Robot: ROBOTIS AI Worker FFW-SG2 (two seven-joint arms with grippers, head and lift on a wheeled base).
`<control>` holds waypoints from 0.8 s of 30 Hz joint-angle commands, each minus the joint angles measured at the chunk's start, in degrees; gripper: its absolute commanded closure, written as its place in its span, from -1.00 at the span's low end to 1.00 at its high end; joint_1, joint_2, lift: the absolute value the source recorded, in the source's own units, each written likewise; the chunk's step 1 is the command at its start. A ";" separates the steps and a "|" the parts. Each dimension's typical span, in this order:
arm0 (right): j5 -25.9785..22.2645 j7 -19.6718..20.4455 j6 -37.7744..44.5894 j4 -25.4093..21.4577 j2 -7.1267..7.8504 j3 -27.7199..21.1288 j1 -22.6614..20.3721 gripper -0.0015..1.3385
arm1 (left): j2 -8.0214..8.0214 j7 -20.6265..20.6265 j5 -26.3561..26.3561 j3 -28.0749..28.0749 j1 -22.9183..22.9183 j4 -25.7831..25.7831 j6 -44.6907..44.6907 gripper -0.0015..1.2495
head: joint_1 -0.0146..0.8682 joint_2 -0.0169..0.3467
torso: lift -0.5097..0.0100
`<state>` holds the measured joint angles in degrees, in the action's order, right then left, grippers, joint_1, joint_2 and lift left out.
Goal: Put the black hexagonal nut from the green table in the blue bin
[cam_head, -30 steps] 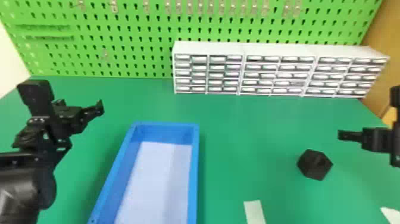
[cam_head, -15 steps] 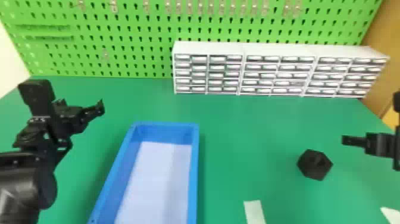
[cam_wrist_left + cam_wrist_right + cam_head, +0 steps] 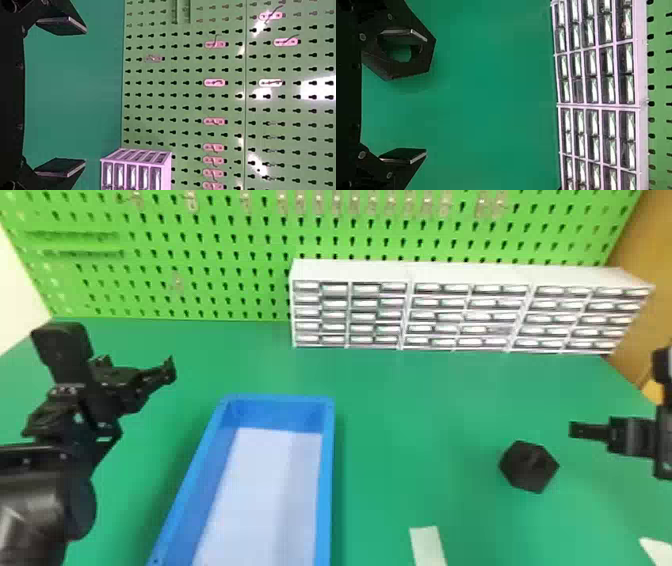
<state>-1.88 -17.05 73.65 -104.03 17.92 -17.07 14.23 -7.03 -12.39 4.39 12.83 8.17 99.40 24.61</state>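
Nut [image 3: 528, 467] near the right fingers [image 3: 590, 431].

R pincer [image 3: 576, 430] shifted slightly lower, head view.

On the surface [image 3: 400, 415], the nut [image 3: 529, 466] is lying to the right of the bin [image 3: 327, 480]. Behind both, 3 drawer units [image 3: 465, 272] are being backed by a pegboard [image 3: 200, 255]. Nearer the front, between bin and nut, 1 strip [image 3: 427, 545] is being supported.
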 commanded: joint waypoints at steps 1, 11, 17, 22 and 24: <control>0.56 0.00 0.00 0.32 -0.25 0.11 0.01 -0.56 | 0.00 0.00 0.00 0.00 0.00 0.00 0.00 -0.82 | 0.54 -0.73 | 0.58; 1.62 0.00 -0.61 1.38 -0.78 0.37 -0.25 -0.56 | 0.00 0.00 0.09 0.09 0.00 0.00 0.00 -0.82 | 0.54 -0.73 | 0.58; 2.41 0.00 -2.02 2.52 -1.39 0.55 -0.25 -0.56 | 0.00 0.00 0.09 0.09 0.09 0.00 0.00 -0.82 | 0.54 -0.73 | 0.58; 2.67 0.00 -3.69 4.10 -2.01 0.64 0.01 -0.56 | 0.00 0.00 0.09 0.00 0.18 0.00 0.00 -0.82 | 0.54 -0.73 | 0.58; 2.93 0.00 -4.31 4.63 -2.36 0.64 0.19 -0.56 | 0.00 0.00 0.09 0.09 0.18 0.00 -0.09 -0.82 | 0.54 -0.73 | 0.58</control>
<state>0.67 -17.05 70.53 -100.50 16.15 -16.45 14.15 -7.03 -12.39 4.48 12.91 8.34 99.40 24.60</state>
